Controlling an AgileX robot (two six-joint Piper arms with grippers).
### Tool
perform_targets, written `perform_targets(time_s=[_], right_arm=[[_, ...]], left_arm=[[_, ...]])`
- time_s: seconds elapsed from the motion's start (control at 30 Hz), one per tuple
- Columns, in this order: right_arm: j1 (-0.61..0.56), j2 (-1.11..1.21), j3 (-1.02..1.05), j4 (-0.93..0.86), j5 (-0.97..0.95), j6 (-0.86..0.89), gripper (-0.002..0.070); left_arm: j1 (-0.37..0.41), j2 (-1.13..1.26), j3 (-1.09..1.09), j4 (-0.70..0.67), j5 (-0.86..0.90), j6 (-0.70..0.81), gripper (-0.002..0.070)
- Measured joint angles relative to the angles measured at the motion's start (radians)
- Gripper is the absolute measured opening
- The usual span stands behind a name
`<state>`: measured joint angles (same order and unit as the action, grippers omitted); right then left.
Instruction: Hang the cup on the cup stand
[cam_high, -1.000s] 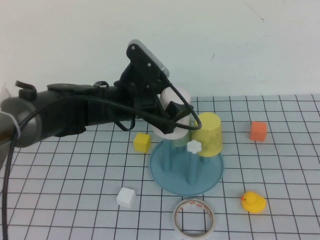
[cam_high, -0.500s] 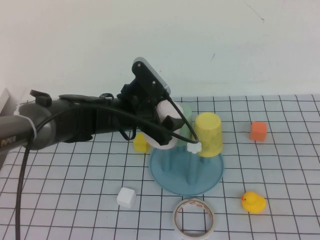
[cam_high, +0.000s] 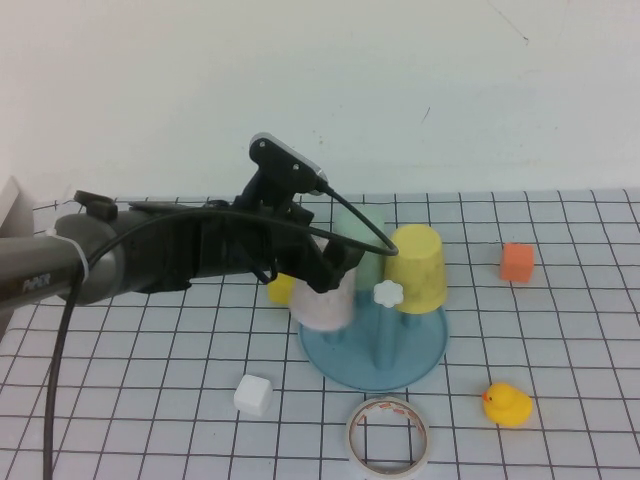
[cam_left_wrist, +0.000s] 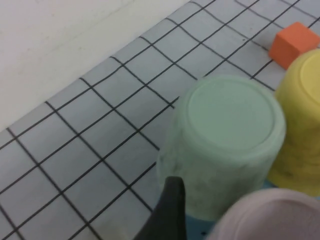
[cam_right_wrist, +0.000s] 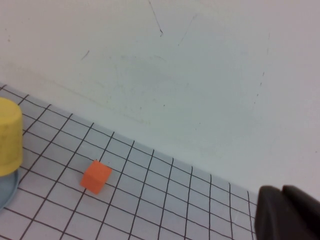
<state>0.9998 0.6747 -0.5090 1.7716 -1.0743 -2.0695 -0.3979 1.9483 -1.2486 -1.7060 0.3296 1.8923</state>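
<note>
The pale pink cup (cam_high: 322, 302) is upside down, low over the left side of the light blue cup stand (cam_high: 412, 362), and covers a peg there. My left gripper (cam_high: 328, 272) is opening to release the cup. In the left wrist view the pink cup's base (cam_left_wrist: 272, 220) shows beside one dark finger (cam_left_wrist: 169, 212). A mint-green cup (cam_high: 362, 240) and a yellow cup (cam_high: 417, 268) sit upside down on other pegs. One white flower knob (cam_high: 388, 293) stands bare at the front. My right gripper (cam_right_wrist: 290, 212) is shut and empty, away from the stand and outside the high view.
An orange cube (cam_high: 516, 262) lies at the right, a yellow duck (cam_high: 506, 404) at the front right, a tape roll (cam_high: 389, 436) in front of the stand, a white cube (cam_high: 253, 395) at the front left, and a yellow cube (cam_high: 279, 289) behind the left arm.
My left arm has swung down and brought the pink cup from tilted above the stand to upside down over the left peg.
</note>
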Motion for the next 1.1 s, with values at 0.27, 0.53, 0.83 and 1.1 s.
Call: perform_targets(time_s=[0.27, 0.53, 0.83, 1.1], right_arm=[[0.000, 0.000, 0.000, 0.000, 0.000, 0.000, -0.0001], [0.000, 0.000, 0.007, 0.000, 0.123, 0.081, -0.0001], [0.000, 0.008, 0.016, -0.022, 0.960, 0.120, -0.0001], [0.000, 0.019, 0.016, -0.618, 1.387, 0.455, -0.0001]], left_arm=[[0.000, -0.065, 0.000, -0.004, -0.091, 0.083, 0.0667], [0.000, -0.276, 0.000, -0.006, -0.179, 0.253, 0.0369], [0.000, -0.591, 0.000, -0.023, -0.436, 0.276, 0.0013], [0.000, -0.844, 0.086, -0.041, -0.584, 0.137, 0.0000]])
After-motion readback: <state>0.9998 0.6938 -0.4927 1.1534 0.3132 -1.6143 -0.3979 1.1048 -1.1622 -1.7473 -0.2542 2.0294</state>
